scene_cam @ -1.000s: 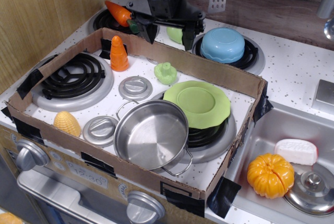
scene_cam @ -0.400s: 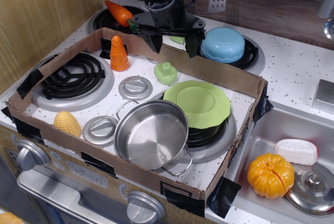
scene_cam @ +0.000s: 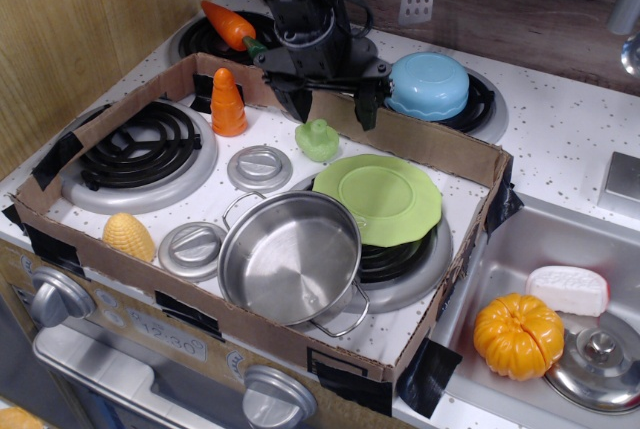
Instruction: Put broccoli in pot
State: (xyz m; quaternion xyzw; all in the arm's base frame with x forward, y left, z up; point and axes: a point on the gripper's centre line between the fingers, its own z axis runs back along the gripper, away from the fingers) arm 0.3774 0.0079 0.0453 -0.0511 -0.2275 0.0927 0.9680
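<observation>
The light-green broccoli (scene_cam: 318,140) stands on the white stove top inside the cardboard tray, between a small grey lid and the green plate. The shiny steel pot (scene_cam: 290,257) with wire loop handles sits empty at the front of the tray, partly over the right burner. My black gripper (scene_cam: 332,109) hangs over the tray's back wall, just above and behind the broccoli. Its two fingers are spread apart and hold nothing.
A cardboard tray (scene_cam: 400,139) walls in the stove. Inside are a green plate (scene_cam: 378,199), two grey lids (scene_cam: 260,167), an orange cone (scene_cam: 228,104) and a corn cob (scene_cam: 129,237). A carrot (scene_cam: 228,25) and a blue bowl (scene_cam: 428,85) lie behind. The sink (scene_cam: 500,269) at right holds a pumpkin (scene_cam: 517,335).
My gripper has come forward and down, from behind the tray's back wall to just over it, closer to the broccoli. It stayed open. The objects have not moved.
</observation>
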